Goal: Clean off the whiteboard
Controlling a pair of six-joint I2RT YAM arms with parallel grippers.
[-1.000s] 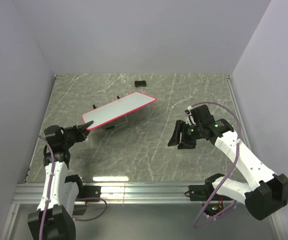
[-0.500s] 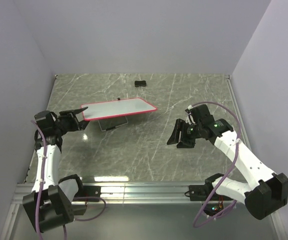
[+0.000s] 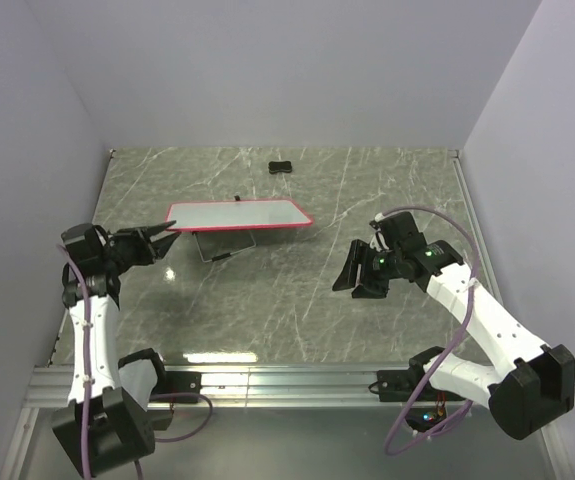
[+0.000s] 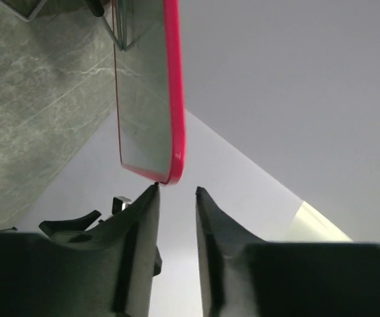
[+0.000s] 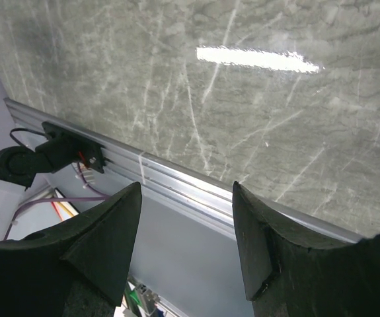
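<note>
The rectangular white board with thin red-pink frame rests on a wire stand on the grey marble counter; the left pincer, narrowly spread, is at its corner, holding nothing; the right pincer is widely spread and empty; I judge the next move is to close on that corner and steady the board.

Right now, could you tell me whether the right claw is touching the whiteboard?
Apart: the top view shows bare table between the right claw and the whiteboard.

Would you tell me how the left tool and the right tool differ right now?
The left tool has its fingers nearly together; the right tool is spread wide. The left tool points at a corner of the whiteboard; the right tool faces the table, far from it. Both hold nothing.
</note>
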